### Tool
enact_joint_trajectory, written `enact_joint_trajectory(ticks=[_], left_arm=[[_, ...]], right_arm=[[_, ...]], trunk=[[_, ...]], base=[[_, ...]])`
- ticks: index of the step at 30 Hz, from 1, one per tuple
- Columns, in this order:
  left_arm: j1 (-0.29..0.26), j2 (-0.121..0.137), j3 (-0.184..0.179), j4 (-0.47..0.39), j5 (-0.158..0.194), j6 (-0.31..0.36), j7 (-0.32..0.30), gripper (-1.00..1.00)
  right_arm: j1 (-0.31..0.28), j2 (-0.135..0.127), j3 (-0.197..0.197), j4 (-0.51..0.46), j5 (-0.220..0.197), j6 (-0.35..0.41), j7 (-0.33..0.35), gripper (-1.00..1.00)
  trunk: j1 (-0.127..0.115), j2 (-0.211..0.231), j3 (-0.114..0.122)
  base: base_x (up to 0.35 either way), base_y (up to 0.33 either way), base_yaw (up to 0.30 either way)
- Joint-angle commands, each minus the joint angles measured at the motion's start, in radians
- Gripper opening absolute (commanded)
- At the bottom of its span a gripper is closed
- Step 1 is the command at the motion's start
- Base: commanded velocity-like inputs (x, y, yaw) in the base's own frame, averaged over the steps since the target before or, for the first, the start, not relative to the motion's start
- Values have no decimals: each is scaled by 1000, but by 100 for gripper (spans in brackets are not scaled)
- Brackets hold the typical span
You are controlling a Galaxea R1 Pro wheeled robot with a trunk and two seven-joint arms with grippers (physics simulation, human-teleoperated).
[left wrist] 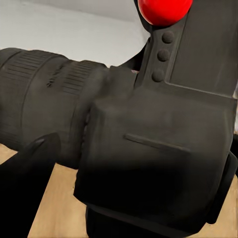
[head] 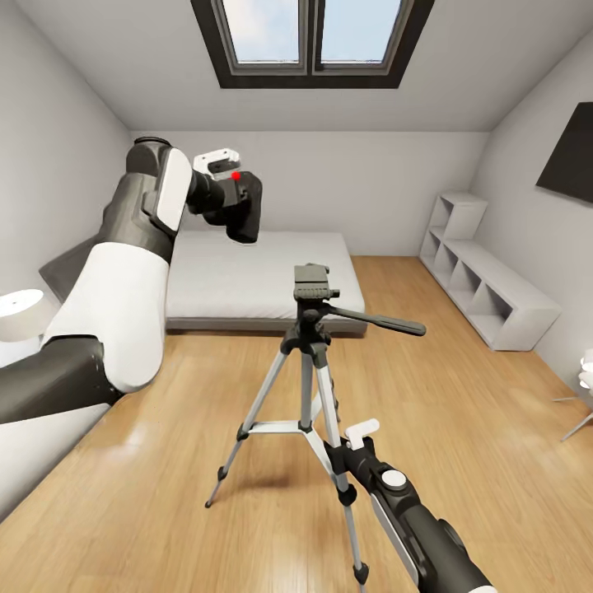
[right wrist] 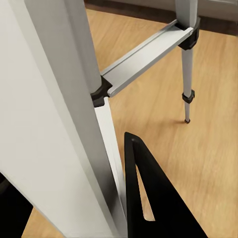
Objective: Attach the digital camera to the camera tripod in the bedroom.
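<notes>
The left gripper [head: 224,183] held the digital camera [head: 239,206] clamped in its jaws, raised above and left of the camera tripod [head: 313,354], whose leg the right gripper [head: 350,449] seemingly gripped; raising it higher and carrying it right toward the tripod came next.

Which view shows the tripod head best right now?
The head view: the tripod stands whole on the wood floor, its head and pan handle plain to see. The right wrist view gives close-up legs and a brace. The left wrist view looks at the camera.
</notes>
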Motion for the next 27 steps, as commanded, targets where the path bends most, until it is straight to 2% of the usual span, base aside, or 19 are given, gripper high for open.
enact_joint_trajectory(ticks=[1,3,6,8,10,11,14,18,22,23,26,27], left_arm=[[-19,-2,4,5,20,4,9,-100],[-38,-4,5,13,43,4,6,-100],[-64,-7,5,27,105,4,3,-100],[-94,-7,5,52,214,4,0,-100],[-107,-7,5,62,264,4,0,-100],[-120,-8,4,70,305,4,0,-100],[-146,-9,1,84,355,4,-1,-100],[-179,-10,-27,120,382,4,-2,-100],[-202,-13,-83,159,393,4,-7,-100],[-210,-13,-124,175,403,4,-9,-100],[-216,-13,-198,190,426,4,-11,-100],[-218,-13,-253,196,447,4,-12,-100]], right_arm=[[0,0,-2,11,76,5,-15,-100],[0,0,-3,9,76,5,-15,-100],[0,-1,-3,7,76,5,-15,-100],[0,-1,-4,5,76,5,-15,-100],[0,-1,-4,4,76,5,-15,-100],[0,-1,-4,4,76,5,-15,-100],[0,-1,-5,3,76,5,-15,-100],[0,-2,-5,3,76,5,-15,-100],[0,-2,-5,3,76,5,-15,-100],[0,-2,-4,3,76,5,-15,-100],[0,-2,-5,3,76,5,-15,-100],[0,-2,-5,3,76,5,-15,-100]], trunk=[[1,-1,-2],[1,-1,-2],[1,-1,-2],[1,-1,-2],[1,-1,-2],[1,-1,-2],[1,-1,-2],[1,-1,-2],[1,-1,-2],[1,-1,-2],[1,-1,-2],[1,-1,-2]], base=[[0,0,0],[0,0,0],[0,0,0],[0,0,0],[0,0,0],[0,0,0],[0,0,0],[0,0,0],[0,0,0],[0,0,0],[0,0,0],[0,0,0]])
